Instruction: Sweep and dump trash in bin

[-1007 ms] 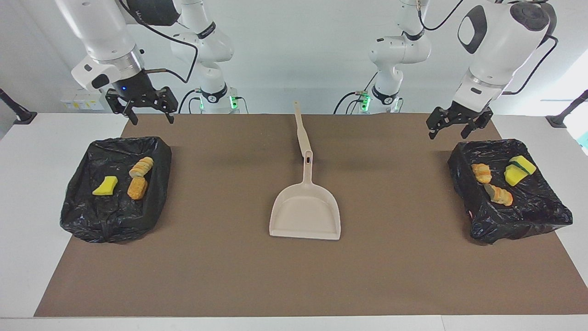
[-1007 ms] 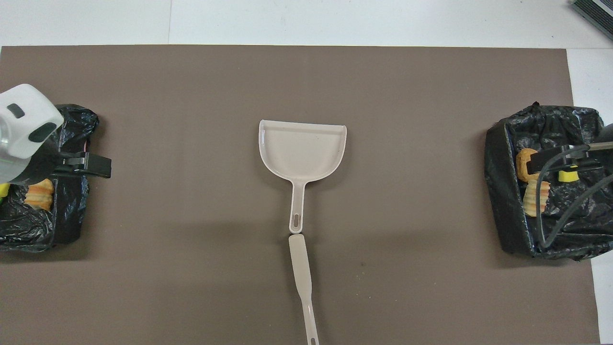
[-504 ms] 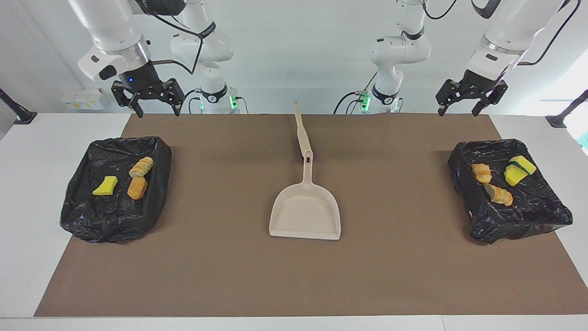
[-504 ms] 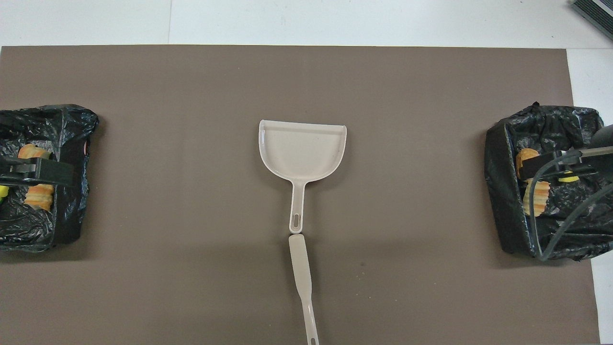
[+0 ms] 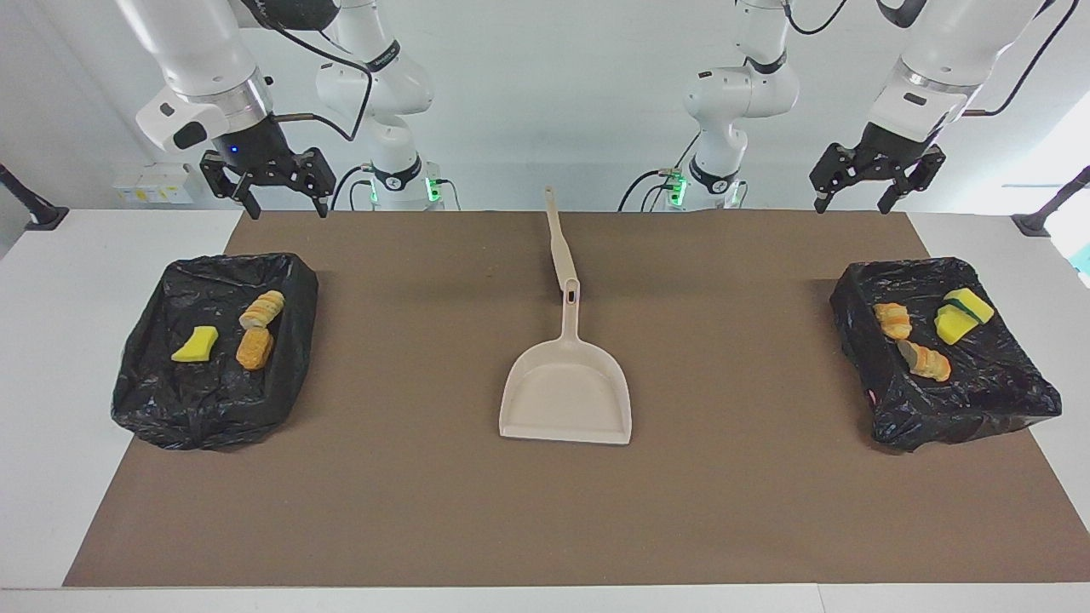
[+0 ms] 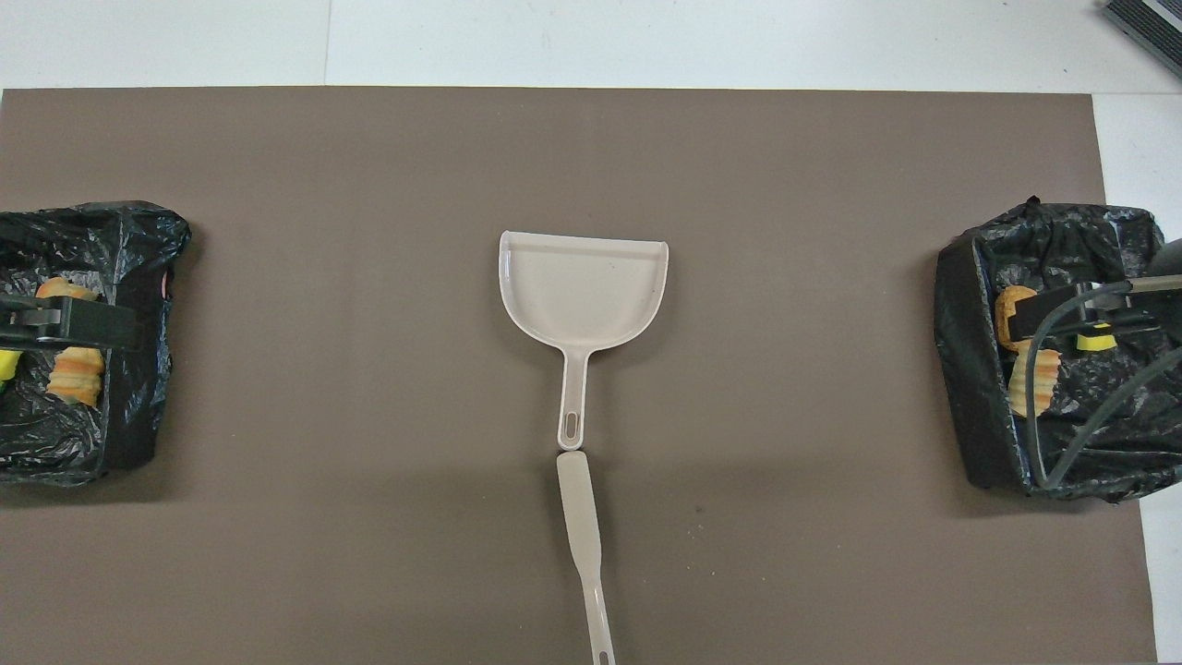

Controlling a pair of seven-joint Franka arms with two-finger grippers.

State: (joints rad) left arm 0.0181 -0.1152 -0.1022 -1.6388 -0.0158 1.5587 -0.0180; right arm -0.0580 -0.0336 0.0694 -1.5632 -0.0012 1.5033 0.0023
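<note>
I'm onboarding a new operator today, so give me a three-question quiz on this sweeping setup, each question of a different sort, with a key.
1. True or false: the dustpan holds trash.
2. How many scraps lie in the bin at the right arm's end of the table?
3. The left gripper is: A) holding the brush handle, B) open and holding nothing, C) resting in a bin.

Key: 1 false; 2 three, one yellow and two tan-orange; 3 B.

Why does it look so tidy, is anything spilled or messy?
Nothing stands out. The trash all sits inside the two black-lined bins, none on the brown mat. The dustpan lies flat and empty mid-mat, the brush handle in line with its handle.
</note>
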